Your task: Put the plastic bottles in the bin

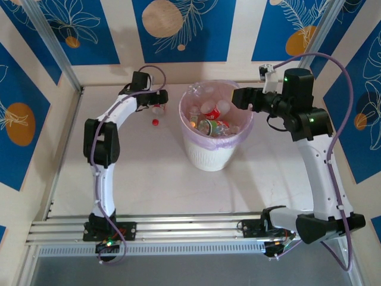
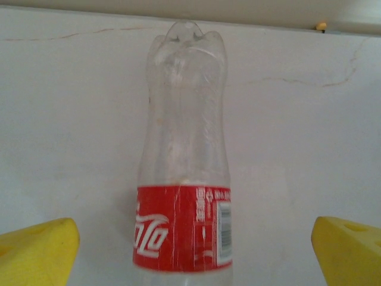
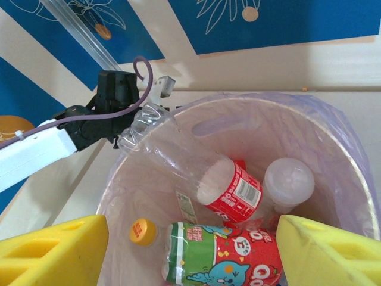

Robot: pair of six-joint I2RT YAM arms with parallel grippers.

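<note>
Clear bottle [image 2: 181, 149] betw. spread left fingers [image 2: 36, 253]; overhead, prob. red cap [image 1: 155, 122] on its neck.

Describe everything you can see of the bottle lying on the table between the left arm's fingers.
The bottle is clear thin plastic and looks empty, with a red Coca-Cola label around its middle. It lies flat on the white table, its lobed base pointing away from the wrist camera; the neck end is cut off by the picture's edge. The yellow fingers stand open on either side without touching it. Seen from above, it sits left of the bin.
</note>
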